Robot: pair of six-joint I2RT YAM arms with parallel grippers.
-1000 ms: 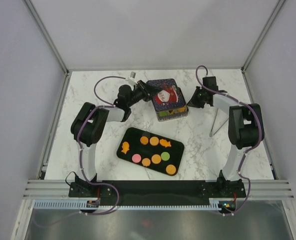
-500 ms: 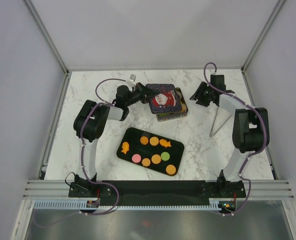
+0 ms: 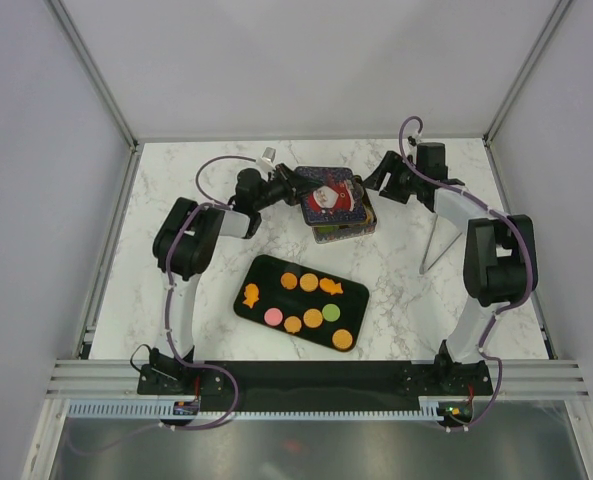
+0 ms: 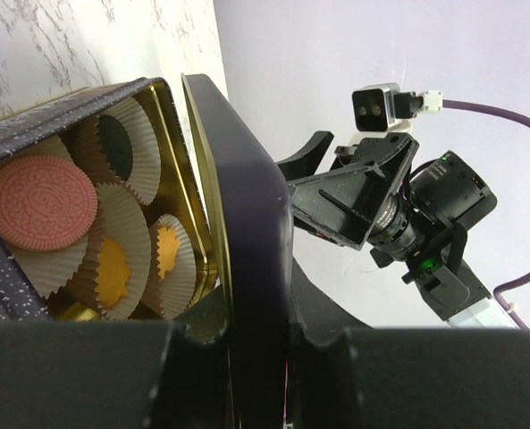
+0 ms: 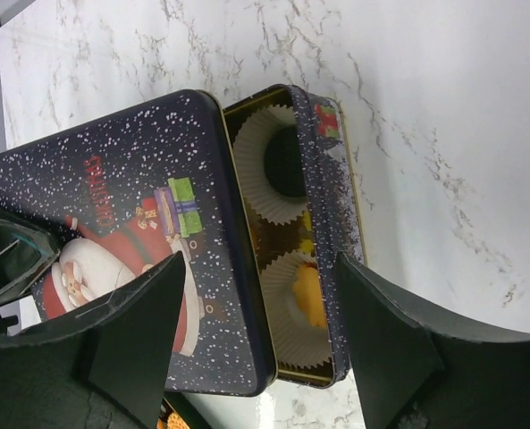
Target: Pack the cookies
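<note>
Though cookies (image 3: 309, 299) lie on the tray (image 3: 271, 272) at six o'clock of the tin (image 3: 346, 228), whose lid (image 3: 328, 193) sits only half off, the tin already holds cookies, so bring that lid over it and close it. Your left gripper (image 3: 288, 184) is clamped on the lid's nine o'clock edge. Your right gripper (image 3: 376, 176), at the tin's two o'clock, stands wide apart, holding nothing.

The marble table (image 3: 176, 170) bears a black tray (image 3: 271, 272), a tin (image 3: 346, 230) and a pair of metal tongs.
</note>
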